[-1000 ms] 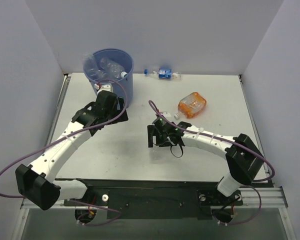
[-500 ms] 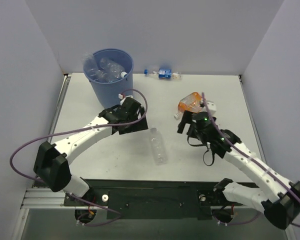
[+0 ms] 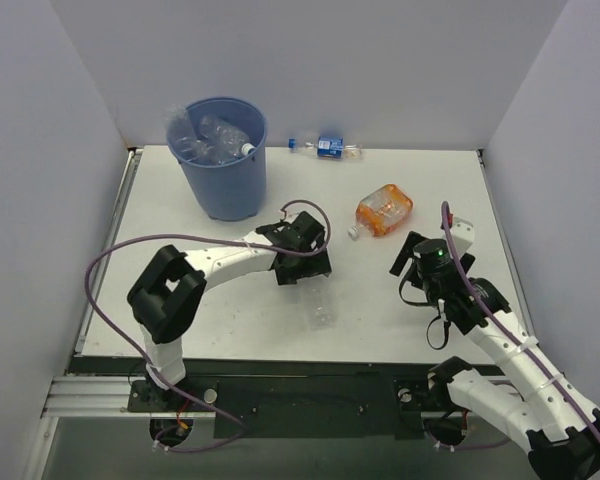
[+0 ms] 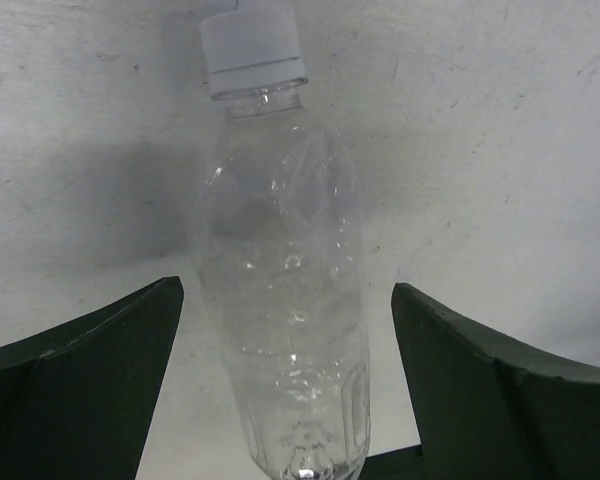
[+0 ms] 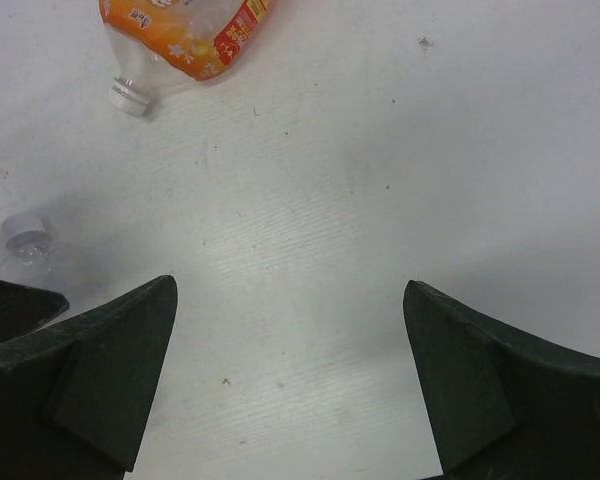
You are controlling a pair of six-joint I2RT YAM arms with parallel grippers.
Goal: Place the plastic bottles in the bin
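The left gripper (image 4: 283, 295) hangs with fingers spread wide either side of a clear white-capped bottle (image 4: 280, 330) lying on the table (image 3: 200, 300) — touching neither — while the right gripper (image 5: 290, 290), fingers likewise apart, hovers near an orange-labelled bottle (image 5: 185, 35), well apart from the bin (image 3: 225, 190).

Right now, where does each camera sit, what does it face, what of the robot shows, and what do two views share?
Top external: above and behind, looking down on white table, round light-blue plastic bin; both arms show.
Left wrist: wrist-mounted, looks down at see-through white-capped plastic bottle between open left gripper.
Right wrist: wrist-mounted, looks down at table, orange-labelled bottle; open right gripper shows.
Shared: top external also shows the orange-labelled bottle.
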